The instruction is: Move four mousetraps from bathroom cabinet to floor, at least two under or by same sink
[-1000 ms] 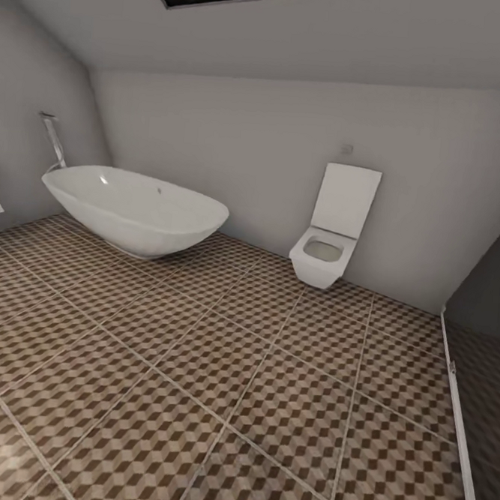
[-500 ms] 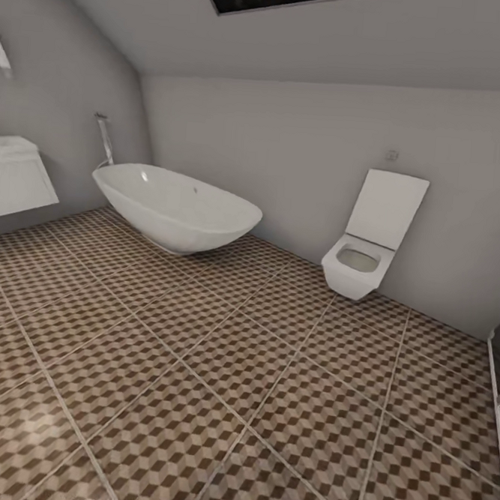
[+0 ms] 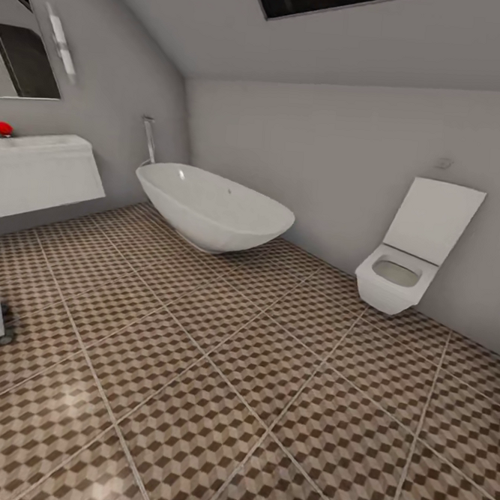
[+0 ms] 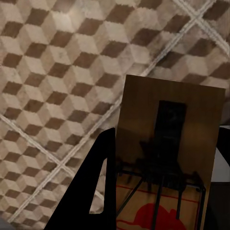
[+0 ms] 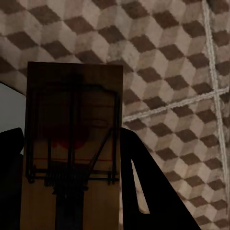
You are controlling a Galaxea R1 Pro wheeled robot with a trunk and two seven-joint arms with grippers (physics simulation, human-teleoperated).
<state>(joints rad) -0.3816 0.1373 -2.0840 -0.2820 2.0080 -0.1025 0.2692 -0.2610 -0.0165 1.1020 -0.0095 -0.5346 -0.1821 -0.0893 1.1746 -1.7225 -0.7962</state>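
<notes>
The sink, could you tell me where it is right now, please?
In the head view the sink sits at the far left against the wall, below a mirror, with the bathtub as its nearest neighbour to the right.

A bathroom: bathtub, toilet, sink, tiled bathroom floor.

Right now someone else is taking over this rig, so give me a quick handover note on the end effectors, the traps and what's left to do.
Left end effector: shut on a mousetrap, held above the bathroom floor.
Right end effector: shut on a second mousetrap, also over the tiles.
Head view: the sink is at far left, the bathtub beyond it, the toilet at right.
Done: two traps are in hand, and no traps are visible on the floor yet.
Left: probably set both by the sink, then place the other two, whose location I cannot see.
</notes>
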